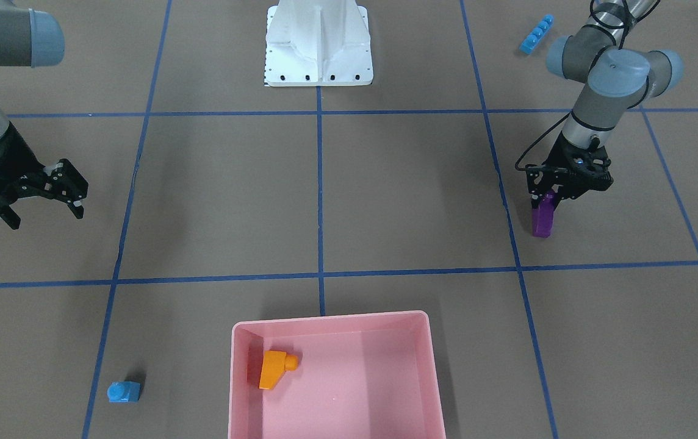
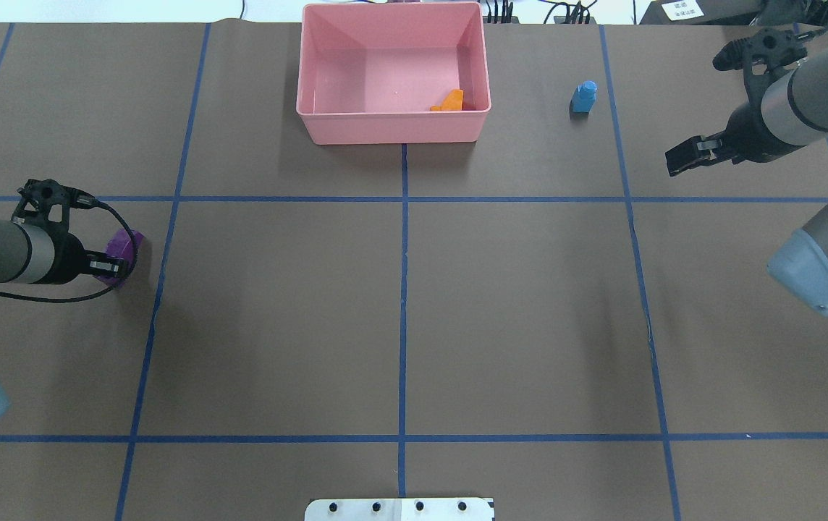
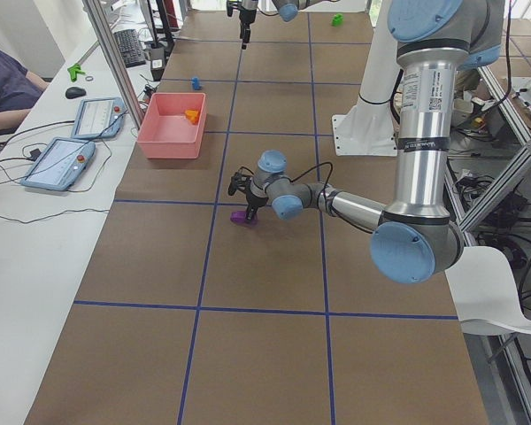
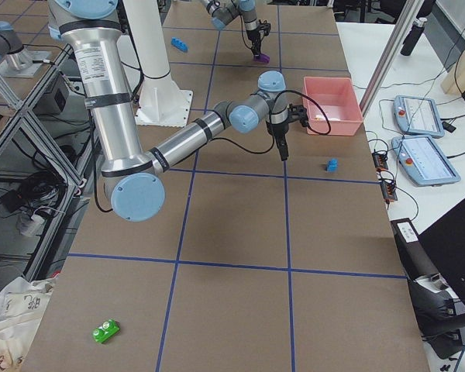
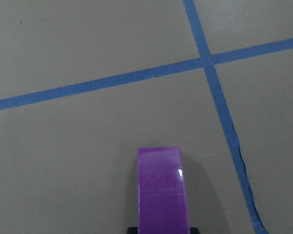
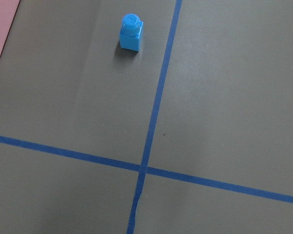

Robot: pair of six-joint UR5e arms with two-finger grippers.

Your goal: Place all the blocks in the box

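My left gripper (image 1: 549, 196) is shut on the purple oblong block (image 1: 543, 221), held end-down at or just above the table; the block fills the bottom of the left wrist view (image 5: 162, 192). My right gripper (image 1: 47, 213) is open and empty, hovering above the table. The small blue block (image 1: 123, 391) stands on the table beside the pink box (image 1: 331, 319) and shows in the right wrist view (image 6: 131, 33). The orange sloped block (image 1: 274, 369) lies inside the box. The long blue bar (image 1: 536, 33) lies behind my left arm. The green block (image 4: 105, 332) lies far off on my right.
The white robot base (image 1: 318, 46) stands at the table's robot-side edge. Blue tape lines divide the brown table into squares. Operators' tablets (image 3: 66, 159) lie on a white bench beyond the box side.
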